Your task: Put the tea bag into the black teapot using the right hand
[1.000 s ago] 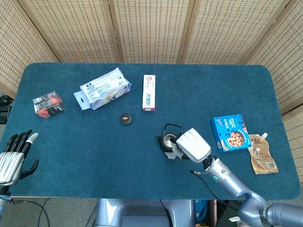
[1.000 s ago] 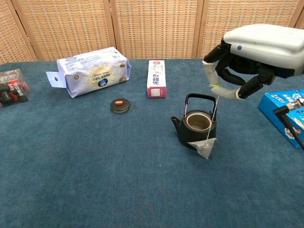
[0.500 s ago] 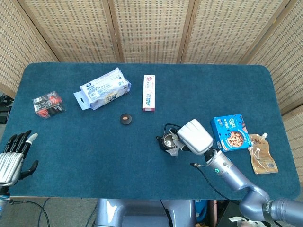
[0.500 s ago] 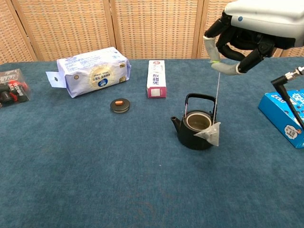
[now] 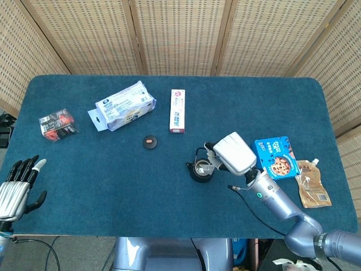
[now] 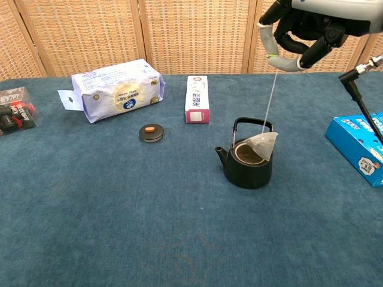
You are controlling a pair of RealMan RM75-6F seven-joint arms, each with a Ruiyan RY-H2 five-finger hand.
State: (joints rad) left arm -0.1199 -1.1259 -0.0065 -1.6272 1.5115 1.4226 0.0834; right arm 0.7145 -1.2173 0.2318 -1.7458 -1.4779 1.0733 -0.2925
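A tea bag [image 6: 263,145] is seen hanging by its string from the right hand [image 6: 299,30], the string pinched between fingertips [image 6: 281,61] high above the bench [image 6: 119,209]. The bag is tilted against the right rim of the black teapot [image 6: 246,162], just at the open mouth and beside the raised handle; whether its lower corner is already inside cannot be told. In the head view, the right hand [image 5: 234,153] is shown just right of the teapot [image 5: 199,167], hiding most of the bag.

The teapot's lid [image 6: 151,132], marked by an orange knob, is laid on the blue cloth well to the left of the pot. A toothpaste box [image 6: 197,99] is placed behind the teapot, and a white wipes pack [image 6: 116,88] is set further left. A small red-and-black packet [image 6: 13,110] is seen at the far left edge. A blue cookie box [image 5: 274,158] and a brown pouch [image 5: 313,184] are laid to the right of the pot, near the bench's right edge.

The left hand [image 5: 17,186] is held off the near-left corner of the bench, released, fingers apart and grasping nothing. Woven screens [image 5: 180,34] are stood behind the bench.
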